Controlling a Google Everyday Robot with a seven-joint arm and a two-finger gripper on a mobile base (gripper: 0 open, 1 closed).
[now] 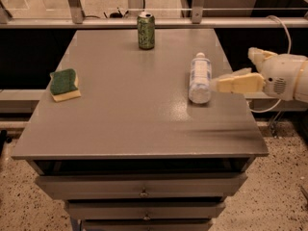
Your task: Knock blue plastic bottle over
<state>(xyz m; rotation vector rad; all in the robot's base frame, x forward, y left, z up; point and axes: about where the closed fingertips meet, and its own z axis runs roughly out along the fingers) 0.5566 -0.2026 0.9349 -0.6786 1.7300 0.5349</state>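
Observation:
The blue plastic bottle [199, 78] is a clear bluish bottle with a white cap. It lies on its side on the right part of the grey table [125, 114]. My gripper [233, 69] is at the table's right edge, just right of the bottle. Its long cream finger [238, 83] points left at the bottle's lower half, with the tip close to the bottle or just touching it. The other finger [260, 55] sits apart, higher and farther back. The gripper is open and holds nothing.
A green drink can [146, 30] stands upright at the back middle of the table. A green and yellow sponge [64, 84] lies at the left. Drawers [143, 190] are below the front edge. A metal rail [144, 23] runs behind the table.

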